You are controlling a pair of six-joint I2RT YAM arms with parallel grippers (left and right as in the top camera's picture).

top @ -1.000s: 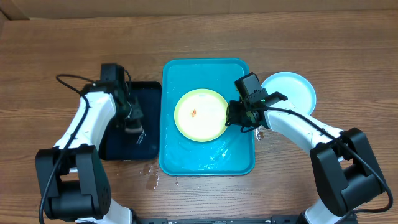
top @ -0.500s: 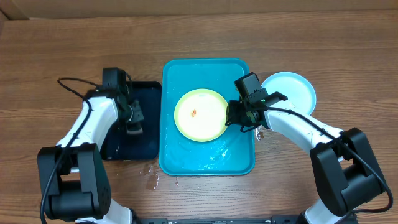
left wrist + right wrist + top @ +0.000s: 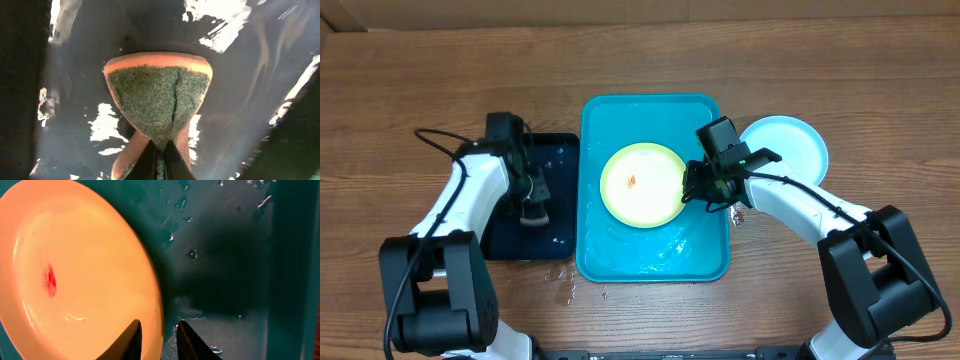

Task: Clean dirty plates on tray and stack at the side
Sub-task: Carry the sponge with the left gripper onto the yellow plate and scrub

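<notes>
The left tool (image 3: 159, 161) is closed tight on a sponge (image 3: 157, 100), which it pinches at the lower end so that the sponge spreads out like a fan. The green scrubbing side faces the wrist camera and the orange foam shows along its edge. The sponge hangs over the wet bottom of the black tray (image 3: 560, 150), where the water gives bright reflections; I cannot tell whether the sponge touches it.

The right tool (image 3: 157, 339) is narrow and straddles the right rim of the green-rimmed plate (image 3: 642, 185), with one finger above the pale centre and the other just outside the rim. This plate lies in the upper middle part of the blue tray (image 3: 705, 255) and has a small orange-red smear (image 3: 631, 181) left of its centre. The floor of the blue tray is wet, with drops near the plate.

The light-blue plate (image 3: 790, 145) rests on the surface (image 3: 420, 80) just beside the upper right corner of the blue tray. Some water drops (image 3: 565, 280) lie on the surface near the lower left corner of the blue tray.
</notes>
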